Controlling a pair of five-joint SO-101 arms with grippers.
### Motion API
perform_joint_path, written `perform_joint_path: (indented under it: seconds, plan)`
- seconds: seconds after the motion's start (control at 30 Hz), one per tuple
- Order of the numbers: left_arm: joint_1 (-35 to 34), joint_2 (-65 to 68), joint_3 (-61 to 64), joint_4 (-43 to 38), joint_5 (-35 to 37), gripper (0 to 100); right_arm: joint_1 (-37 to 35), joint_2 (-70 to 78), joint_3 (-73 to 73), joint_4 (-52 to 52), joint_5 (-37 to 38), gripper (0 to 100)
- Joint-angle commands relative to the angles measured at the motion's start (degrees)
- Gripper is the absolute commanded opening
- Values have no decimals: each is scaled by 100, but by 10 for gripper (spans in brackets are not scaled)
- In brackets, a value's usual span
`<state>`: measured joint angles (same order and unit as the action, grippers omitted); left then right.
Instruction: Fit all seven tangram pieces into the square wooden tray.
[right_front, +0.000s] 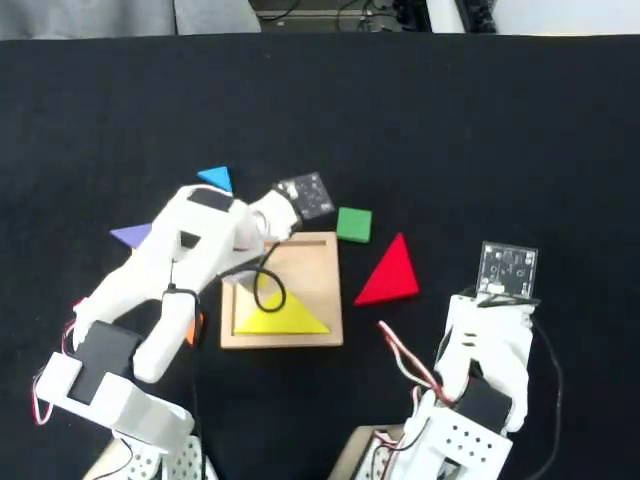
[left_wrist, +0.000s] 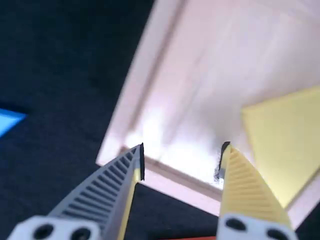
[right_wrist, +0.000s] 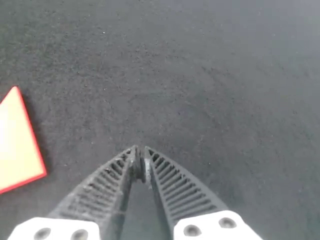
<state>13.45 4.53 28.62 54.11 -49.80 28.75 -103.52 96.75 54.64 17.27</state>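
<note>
My left tool (left_wrist: 183, 150) sits closest to the lens. Its ribbed fingers (left_wrist: 116, 182) stand apart with nothing between them, above the far left corner of the square wooden tray (right_front: 335, 290). A large yellow triangle (right_front: 280, 315) lies flat in the near part of that tray. My right tool (right_wrist: 140, 159) has its tips pressed together and empty, above the bare black worktop (right_front: 480, 130) to the right. A red triangle (right_front: 392, 272) lies just right of the tray, between the tray and my right arm. A small green square (right_front: 354, 224) sits just beyond the tray's far right corner. A small blue triangle (right_front: 216, 179) and a purple piece (right_front: 132, 235) lie to the far left. An orange piece (right_front: 192, 328) shows under my left arm, just left of the tray.
</note>
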Motion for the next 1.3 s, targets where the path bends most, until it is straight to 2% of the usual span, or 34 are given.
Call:
perform_joint_path:
  seconds: [0.0,0.13,0.4,0.53,0.6,0.7,0.87,1.0,1.1,1.2,1.27]
  plan:
    - [330,-53,242,-26,-35,253,-88,-470,-48,-149,-26,12]
    - [558,-62,453,-53,-35,253,-88,-470,-48,-149,-26,12]
    - [497,-149,444,-62,-35,253,-88,-470,-48,-149,-26,12]
    - [277,-826,233,62,-35,253,-88,-470,-48,-149,-26,12]
    - [31,-1459,-145,475,-26,253,-88,-470,-48,-149,-26,12]
    - [-338,-2567,-954,1275,536,253,-97,-470,-48,-149,-26,12]
    - [-1086,-4185,-1613,2136,2040,253,-97,-470,-40,-149,-26,12]
    - [-1631,-5231,-971,2505,2901,253,-97,-470,-40,-149,-26,12]
    - [-2264,-5996,-57,2444,3490,253,-97,-470,-40,-149,-26,12]
    - [-3002,-6576,1349,1741,3657,252,-167,-453,-154,35,70,29]
    - [-3371,-6848,2404,1143,3666,252,-334,-453,-189,193,176,82]
